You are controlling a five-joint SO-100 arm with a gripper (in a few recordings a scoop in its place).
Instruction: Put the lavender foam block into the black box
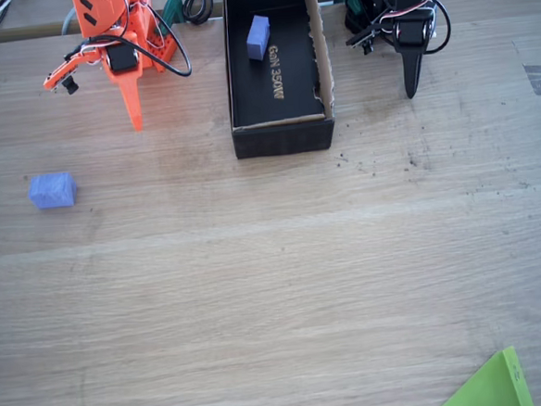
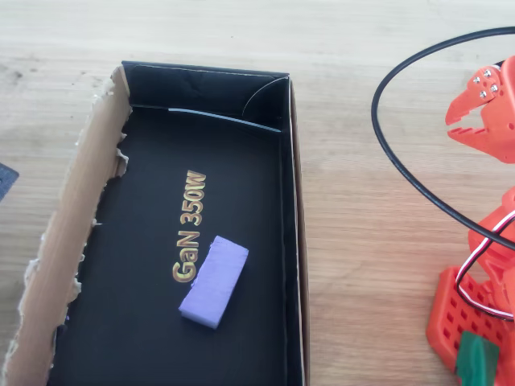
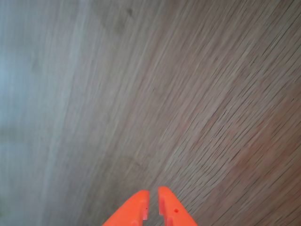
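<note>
Small periwinkle lavender foam block (image 2: 214,281) lying flat on the floor of the long black cardboard box (image 2: 291,241) with a torn brown raw rim, just beside the gold "GaN 350W" lettering (image 2: 187,227), nearer the box's end toward the desk's far edge in the fixed view. Box standing at the far edge of the pale wooden desk (image 1: 276,286), about midway along it.

Second periwinkle foam block (image 1: 51,190) out on the desk near the left edge in the fixed view, well apart from the box.

Orange arm folded low at the far edge, left of the box in the fixed view, pointing its orange two-finger tool (image 1: 134,110) down at bare desk. Tool (image 3: 151,202) almost shut in the wrist view, only a thin slit between the tips, holding nothing, above bare wood grain.

Green sheet corner (image 1: 492,387) at the near right corner.
</note>
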